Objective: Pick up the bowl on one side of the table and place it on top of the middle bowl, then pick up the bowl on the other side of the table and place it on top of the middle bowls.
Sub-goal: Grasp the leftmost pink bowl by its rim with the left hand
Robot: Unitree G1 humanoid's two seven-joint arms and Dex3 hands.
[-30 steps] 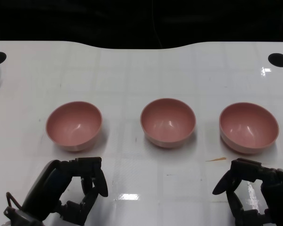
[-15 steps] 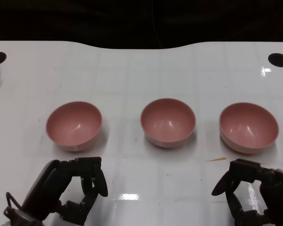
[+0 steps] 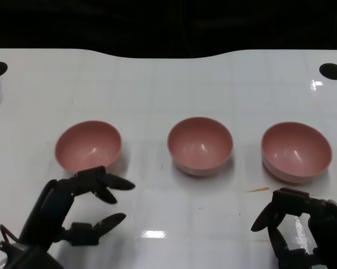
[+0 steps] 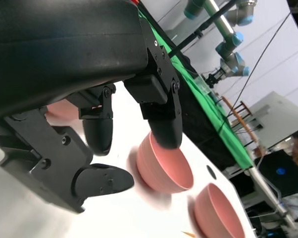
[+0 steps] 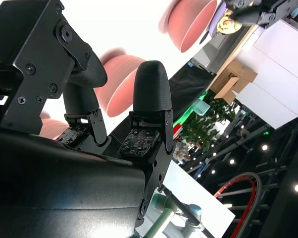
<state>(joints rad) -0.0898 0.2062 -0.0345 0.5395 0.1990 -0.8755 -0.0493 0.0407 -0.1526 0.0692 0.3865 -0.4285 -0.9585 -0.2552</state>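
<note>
- Three round pink plastic bowls are seen in one row on the white table (image 3: 157,84), all upright and well apart from each other.
- The left pink bowl (image 3: 88,149) lies just beyond the black left hand (image 3: 73,210); the upper fingers (image 3: 110,182) are placed just beside its near rim, and it cannot be told whether they touch it.
- The left hand is spread: the upper fingers and the lower thumb are held wide apart, and nothing is held between them.
- In the left wrist view the same fingers are seen apart, with the middle pink bowl (image 4: 164,167) and the right pink bowl (image 4: 216,210) behind them.
- The middle pink bowl (image 3: 200,145) stands alone between the two others, apart from both hands.
- The right pink bowl (image 3: 296,151) lies beyond the black right hand (image 3: 300,227), near it but not touched.
- The fingers of the right hand are curled inward, and nothing is held in them.
- A small thin brown splinter (image 3: 257,190) lies on the table between the right bowl and the right hand.
- A black round hole (image 3: 332,71) is seen at the far right corner of the table.
</note>
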